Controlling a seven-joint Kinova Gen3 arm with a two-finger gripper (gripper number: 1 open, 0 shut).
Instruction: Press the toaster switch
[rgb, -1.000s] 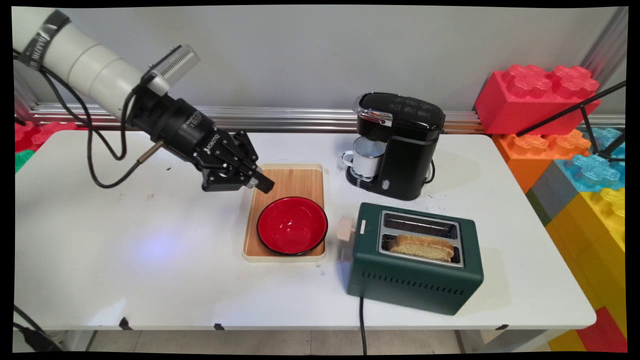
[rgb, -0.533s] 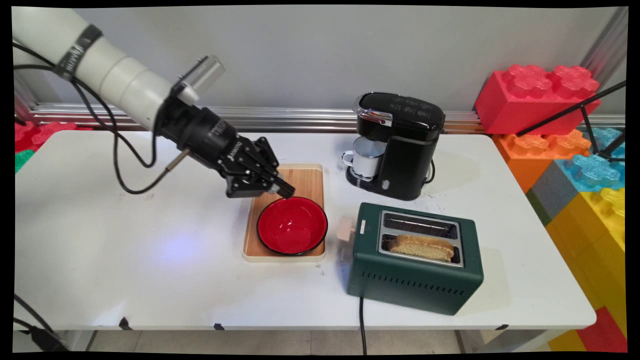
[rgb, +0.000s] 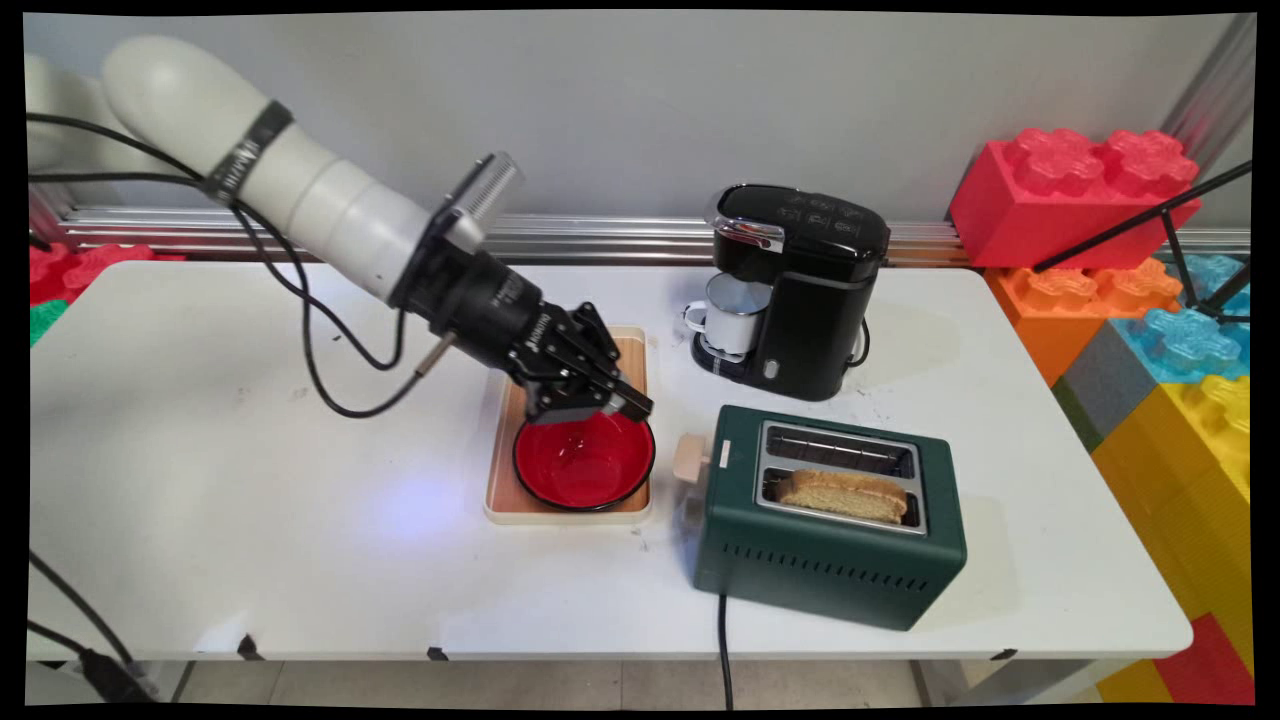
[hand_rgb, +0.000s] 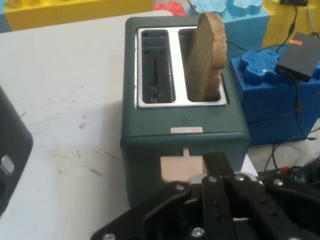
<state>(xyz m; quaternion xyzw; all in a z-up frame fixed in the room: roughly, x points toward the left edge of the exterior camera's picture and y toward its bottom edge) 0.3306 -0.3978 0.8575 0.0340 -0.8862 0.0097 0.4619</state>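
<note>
Presently we find the gripper (rgb: 625, 405) low over the far rim of the red bowl (rgb: 585, 470), which sits on the near half of the wooden tray (rgb: 567, 517). The fingers are brought together with nothing between them; in the hand view they show as a single black bar. From the main view we cannot tell whether the fingertips touch the bowl's rim or hang just above it.

The hand points toward the green toaster (rgb: 830, 570), which stands just beside the tray on its right. In the hand view the toaster's beige lever (hand_rgb: 182, 167) lies directly behind the fingertips. A slice of bread (rgb: 843, 495) stands in the near slot, well above the slot's edge; the far slot is empty. The black coffee machine (rgb: 810, 290), with a white mug (rgb: 735, 315) under its spout, stands behind the toaster and near the tray's far right corner.

We judge the following hazards:

- Bowl contact. The fingertips are at rim height. Any lower or sideways travel could tip the bowl or push it across the tray.
- Toaster contact. The toaster rests loose on the table (rgb: 250, 480). A push on its end face, off the lever, could slide it rather than work it.
- Mug and coffee machine. Both are near the wrist's right side, so a wide swing could strike them.
- Cables (rgb: 330, 360). The loop hangs low under the arm and could drag on the table.
</note>
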